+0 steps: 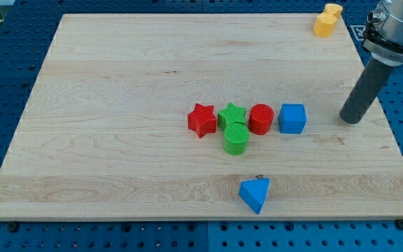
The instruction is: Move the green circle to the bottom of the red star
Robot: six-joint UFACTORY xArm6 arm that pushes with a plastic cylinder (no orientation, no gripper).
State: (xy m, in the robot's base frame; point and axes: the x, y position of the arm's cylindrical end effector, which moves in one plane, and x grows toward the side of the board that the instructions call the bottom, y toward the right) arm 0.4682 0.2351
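The green circle [236, 138] stands just below the green star [231, 115], touching it. The red star [202, 120] lies to the left of the green star, up and to the left of the green circle. My tip [351, 120] rests on the board near its right edge, well to the right of the green circle, with the blue cube [292, 118] and the red circle [261, 119] between them. The rod leans up to the view's right.
A blue triangle [255, 194] lies near the bottom edge, below the green circle. Two yellow blocks [326, 21] sit at the top right corner. The wooden board [117, 105] ends close to the right of my tip.
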